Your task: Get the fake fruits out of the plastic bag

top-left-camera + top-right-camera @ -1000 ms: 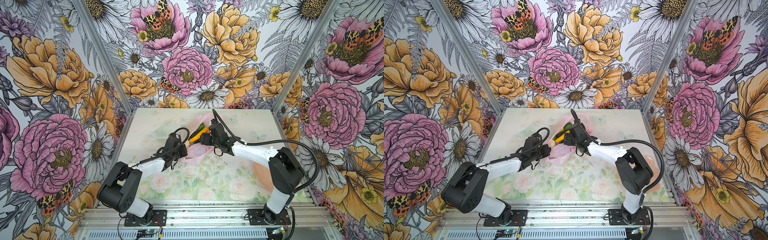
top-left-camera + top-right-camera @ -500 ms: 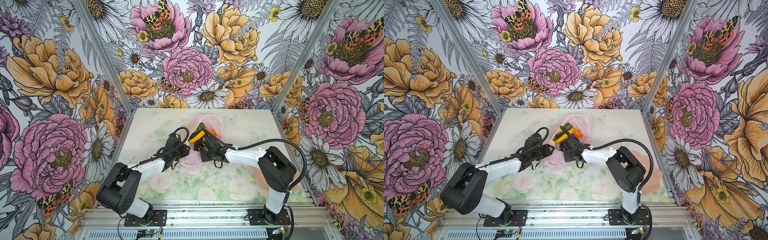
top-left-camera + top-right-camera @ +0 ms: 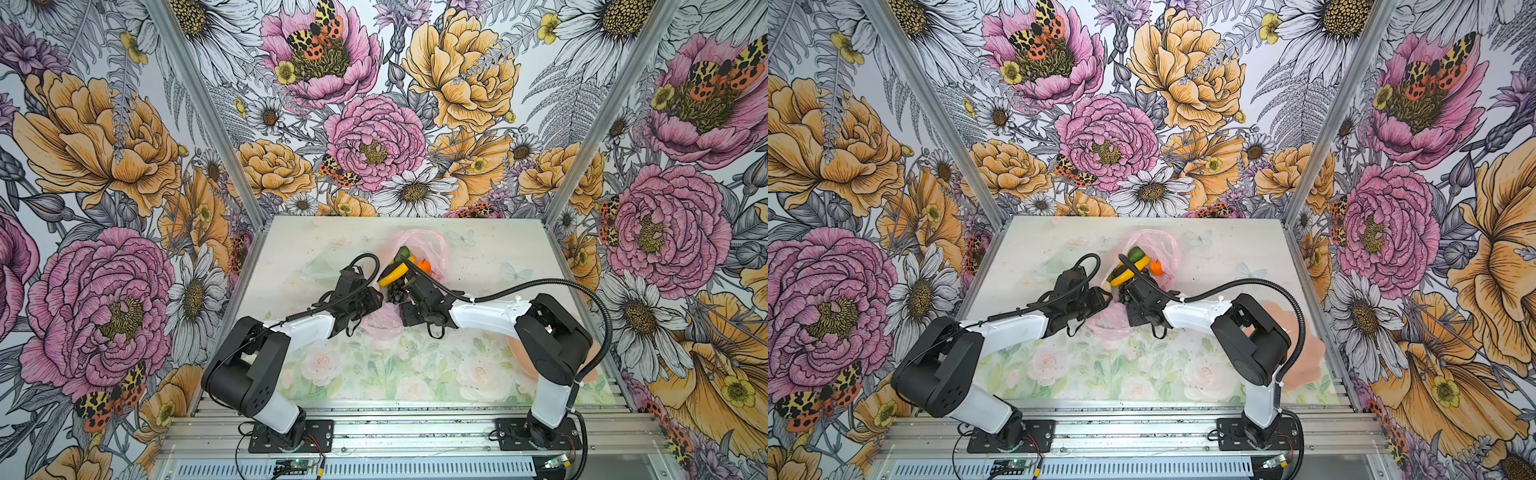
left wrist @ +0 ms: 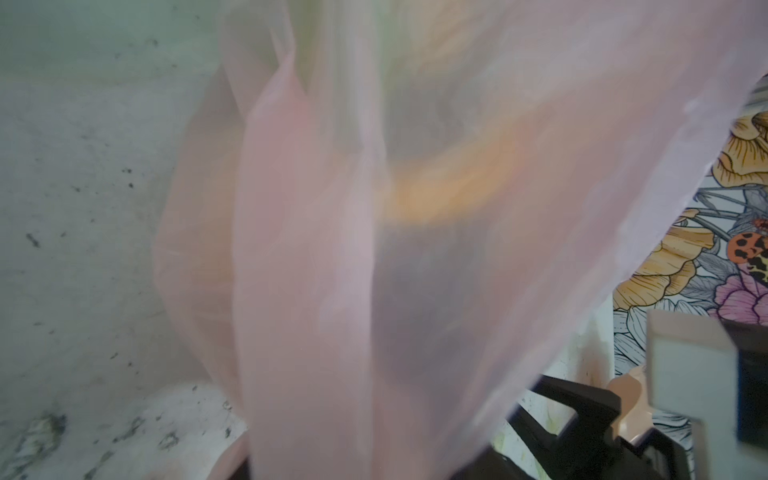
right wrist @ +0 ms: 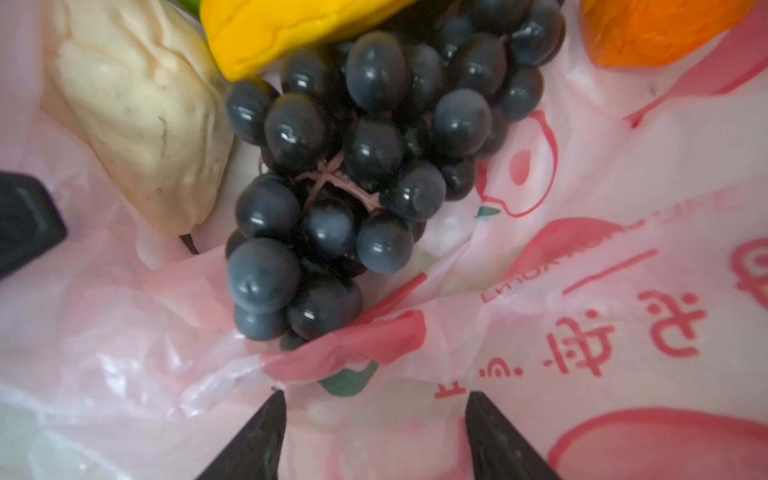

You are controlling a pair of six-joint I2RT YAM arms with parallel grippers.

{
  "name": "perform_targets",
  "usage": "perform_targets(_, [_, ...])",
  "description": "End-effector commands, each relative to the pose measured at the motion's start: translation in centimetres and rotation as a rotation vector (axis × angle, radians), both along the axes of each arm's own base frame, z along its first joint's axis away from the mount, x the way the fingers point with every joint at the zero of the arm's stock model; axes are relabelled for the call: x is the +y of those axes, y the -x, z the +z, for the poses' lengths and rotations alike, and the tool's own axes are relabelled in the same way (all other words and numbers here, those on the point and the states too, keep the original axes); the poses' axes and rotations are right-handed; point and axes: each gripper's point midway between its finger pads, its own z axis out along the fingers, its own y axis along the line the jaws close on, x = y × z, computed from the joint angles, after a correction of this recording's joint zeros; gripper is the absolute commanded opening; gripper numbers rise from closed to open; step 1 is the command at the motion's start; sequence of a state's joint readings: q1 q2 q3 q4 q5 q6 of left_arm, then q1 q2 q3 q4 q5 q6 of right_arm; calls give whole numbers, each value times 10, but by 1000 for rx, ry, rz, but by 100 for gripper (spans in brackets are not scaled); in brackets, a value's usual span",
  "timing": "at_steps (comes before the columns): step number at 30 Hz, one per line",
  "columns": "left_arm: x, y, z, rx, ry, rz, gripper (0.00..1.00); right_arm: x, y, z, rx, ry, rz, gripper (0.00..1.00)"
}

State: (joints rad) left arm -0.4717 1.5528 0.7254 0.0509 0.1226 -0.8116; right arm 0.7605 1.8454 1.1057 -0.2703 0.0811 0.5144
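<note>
Right wrist view: grapes (image 5: 345,187) on the bag (image 5: 602,291), pear (image 5: 141,124) and banana (image 5: 291,33) touching them; right hand (image 5: 374,432) wide, empty, near them. Bag film covers the left wrist view; left hand's (image 3: 371,300) state cannot be told.

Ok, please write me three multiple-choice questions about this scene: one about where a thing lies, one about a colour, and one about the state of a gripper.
1. Where does the grape bunch lie?
A) on the pink bag, beside the pear
B) hanging in the air, held up
C) alone, far from the bag

2. What colour is the print on the bag?
A) blue
B) black
C) red

3. How do the jaws of the right gripper stand?
A) shut on the grape bunch
B) apart, with nothing between them
C) shut on the pear

Answers:
1 A: the right wrist view shows the grapes on the bag's plastic, right next to the pear.
2 C: the shapes and letters printed on the plastic are red.
3 B: both fingertips show wide apart over the bag, short of the grapes.
</note>
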Motion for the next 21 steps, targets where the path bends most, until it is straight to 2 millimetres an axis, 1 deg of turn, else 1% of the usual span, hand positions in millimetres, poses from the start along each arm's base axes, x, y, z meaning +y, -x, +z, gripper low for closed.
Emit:
perform_targets(1, [4,6,-10,23,-17,-3,31,-9,-8,-3,1,-30,-30,69])
perform_targets(3, [10,6,-13,31,-13,8,21,-12,-13,-3,-2,-32,-35,68])
perform_targets(7, [18,5,-16,31,7,27,11,-19,-28,-6,-13,-43,-55,68])
perform_targets(9, [26,1,-15,23,8,45,7,-15,-40,-7,-24,-58,-48,68])
perform_targets(10, [30,-2,-15,19,13,54,5,-11,-45,-7,-30,-62,-39,67])
perform_targets(13, [44,-16,-10,-3,47,82,1,9,-63,-4,-49,-87,-6,67])
perform_targets(15, [53,-26,-3,-23,55,101,0,24,-77,6,-73,-113,10,67])
perform_targets(16, [58,-29,0,-29,53,109,0,28,-81,9,-79,-123,13,67])
perform_targets(18, [63,-36,8,-47,54,115,0,36,-82,16,-91,-137,23,67])
perform_targets(21, [62,-38,16,-59,25,92,0,36,-72,20,-100,-127,30,68])
